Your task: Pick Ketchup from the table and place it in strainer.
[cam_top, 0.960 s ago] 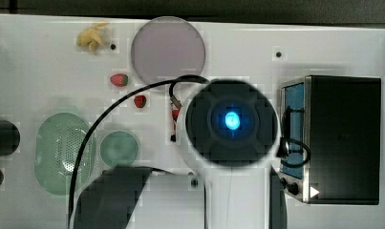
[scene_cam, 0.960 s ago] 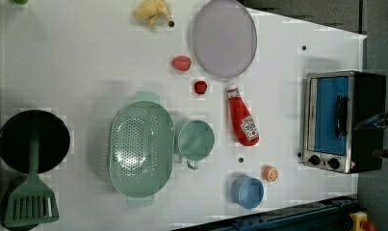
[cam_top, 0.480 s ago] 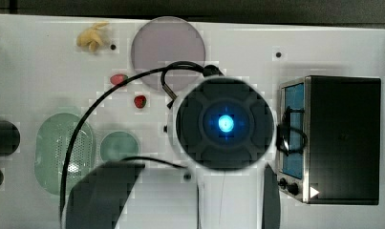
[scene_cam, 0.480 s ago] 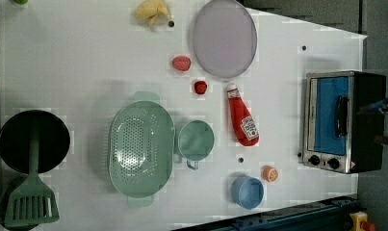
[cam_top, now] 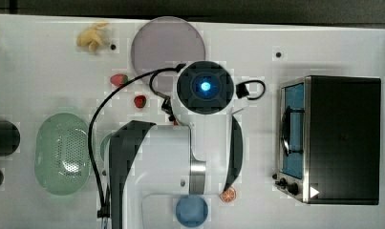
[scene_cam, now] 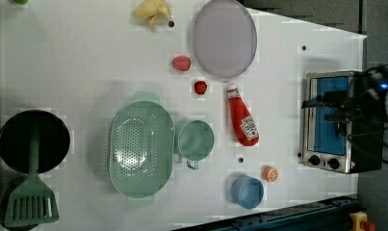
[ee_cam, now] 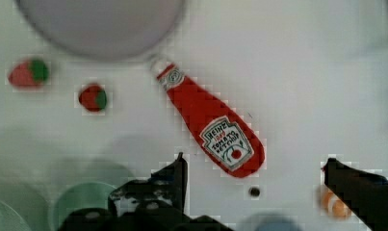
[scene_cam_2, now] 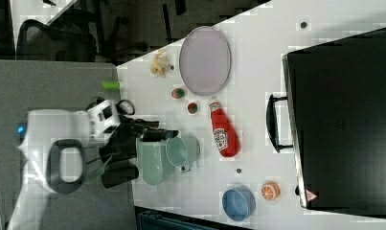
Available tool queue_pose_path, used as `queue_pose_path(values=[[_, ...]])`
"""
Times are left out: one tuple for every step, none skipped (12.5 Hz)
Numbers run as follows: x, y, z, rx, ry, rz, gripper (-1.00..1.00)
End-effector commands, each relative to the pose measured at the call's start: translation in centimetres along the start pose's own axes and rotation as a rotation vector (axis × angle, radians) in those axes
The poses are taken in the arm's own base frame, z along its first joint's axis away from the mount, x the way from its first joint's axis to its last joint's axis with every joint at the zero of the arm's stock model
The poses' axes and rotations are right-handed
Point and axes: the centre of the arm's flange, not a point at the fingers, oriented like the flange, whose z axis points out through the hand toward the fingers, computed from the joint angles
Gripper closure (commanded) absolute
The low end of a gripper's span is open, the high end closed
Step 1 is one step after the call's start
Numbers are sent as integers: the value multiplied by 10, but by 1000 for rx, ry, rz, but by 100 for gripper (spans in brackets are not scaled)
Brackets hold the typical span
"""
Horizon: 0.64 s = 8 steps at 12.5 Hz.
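Note:
The Ketchup (ee_cam: 211,125), a slim red bottle with a white cap, lies on its side on the white table, cap toward the grey-lilac plate (ee_cam: 100,24). My gripper (ee_cam: 254,168) hangs above the bottle's base end. It is open, with one dark finger (ee_cam: 179,168) on each side and nothing held. The left view shows the Ketchup (scene_cam: 242,120) lying between the plate and a blue bowl. The mint-green strainer (scene_cam: 141,144) stands on the left view's left of it, past a teal bowl (scene_cam: 195,139). In the top view my arm (cam_top: 204,86) covers the bottle, and the strainer (cam_top: 61,152) sits at the top view's left.
A toaster oven (scene_cam: 331,120) stands at the left view's right. Two strawberries (scene_cam: 181,62) (scene_cam: 200,87) lie near the bottle's cap. A blue bowl (scene_cam: 247,191) and an orange slice (scene_cam: 268,173) sit near its base. A black pan with a green spatula (scene_cam: 32,142) is far left.
In the top view my wrist has moved up and a little left and looks smaller. In the left view the arm now reaches in over the oven. The Ketchup has not moved.

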Motion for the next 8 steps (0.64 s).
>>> queue_pose_path(values=[[-11, -6, 19, 4, 46, -448, -100], [-14, -4, 34, 2, 47, -511, -100], [-18, -2, 49, 1, 47, -541, -100], [-22, 0, 65, 1, 53, -540, -100], [-25, 2, 79, 2, 60, -538, -100], [-29, 4, 95, 2, 58, -538, -100], [-33, 6, 110, 2, 47, -538, -100], [-37, 7, 125, 0, 34, -541, -100]])
